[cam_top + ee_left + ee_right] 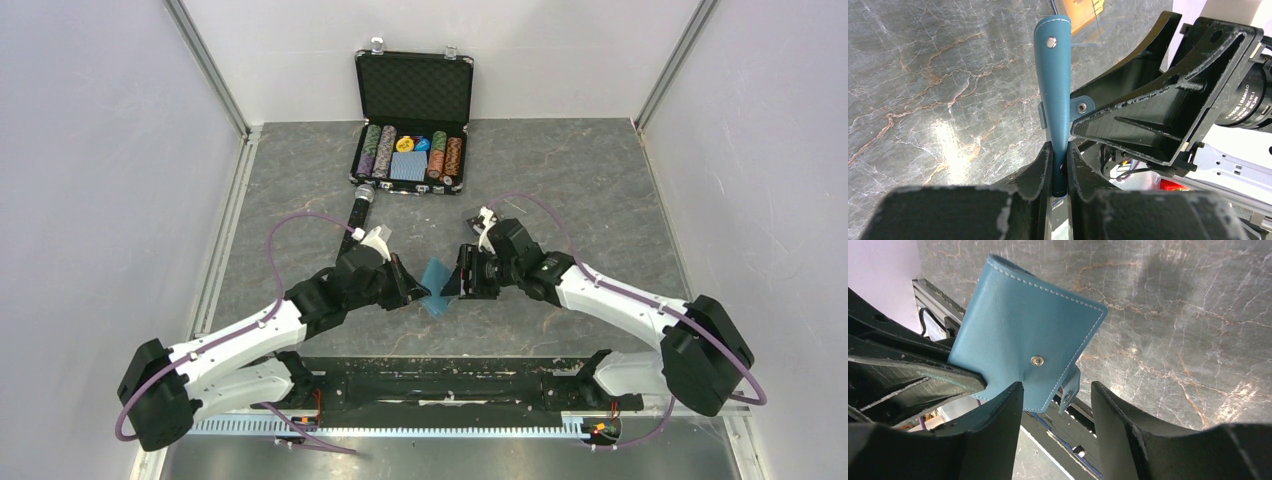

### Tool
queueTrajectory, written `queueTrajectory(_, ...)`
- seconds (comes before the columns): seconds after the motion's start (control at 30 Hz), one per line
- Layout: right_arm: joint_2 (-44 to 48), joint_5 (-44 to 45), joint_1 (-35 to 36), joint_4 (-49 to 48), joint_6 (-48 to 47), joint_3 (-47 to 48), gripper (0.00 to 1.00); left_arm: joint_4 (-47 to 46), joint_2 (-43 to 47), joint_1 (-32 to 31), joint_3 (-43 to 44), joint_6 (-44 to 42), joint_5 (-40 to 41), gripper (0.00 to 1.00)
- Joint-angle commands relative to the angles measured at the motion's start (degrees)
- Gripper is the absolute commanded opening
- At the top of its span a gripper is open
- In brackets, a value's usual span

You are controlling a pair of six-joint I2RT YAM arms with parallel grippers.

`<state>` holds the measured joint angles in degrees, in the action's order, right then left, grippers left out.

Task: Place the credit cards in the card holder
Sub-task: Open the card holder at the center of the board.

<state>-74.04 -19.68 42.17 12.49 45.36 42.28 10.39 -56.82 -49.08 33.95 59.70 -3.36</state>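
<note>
- Black round housing (1248,100) on the right arm, at the right edge of the left wrist view: small white lettering, one word apparently "DAMIAO"; the remaining lines are too small to read.
- Orange card (1083,12), far side: dark print, too blurred to read.

White shells, black joints and purple cables (300,215) are noted on left arm (240,340) and right arm (615,298) above base rail (450,388).
</note>
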Motion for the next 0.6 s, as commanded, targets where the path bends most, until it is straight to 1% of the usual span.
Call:
queueTrajectory(0.0,0.4,1.2,-0.78,-0.55,-1.24,2.35,0.56,-1.69,1.56,0.21,0.97,0.15,0.28,0.02)
queueTrajectory(0.07,-0.5,1.9,-0.82,1.49,-2.46,3.36,0.54,-1.69,1.68,0.21,0.87,0.09,0.28,0.02)
queueTrajectory(0.17,-2.03,2.17,-0.78,3.97,-3.6,3.92,0.46,-1.7,1.86,0.21,0.87,0.06,0.37,0.02)
queueTrajectory(0.23,-2.72,1.44,-0.82,4.73,-3.97,3.73,0.43,-1.78,1.9,0.21,0.81,0.13,0.48,0.02)
queueTrajectory(0.33,-2.52,-1.56,-0.79,0.32,-2.52,0.84,0.4,-1.87,1.84,0.21,0.85,0.13,0.35,0.02)
queueTrajectory(0.4,-2.61,-3.04,-0.76,-2.53,-0.82,-0.93,0.36,-1.87,1.81,0.21,0.85,0.06,0.28,0.02)
queueTrajectory(0.53,-2.33,-2.33,-0.8,-4.83,-0.16,-2.26,0.31,-1.78,1.89,0.21,0.95,-0.2,0.37,0.03)
queueTrajectory(0.57,-2.31,-2.59,-0.8,-5.97,0.04,-2.57,0.28,-1.82,1.89,0.23,1.01,-0.21,0.36,0.03)
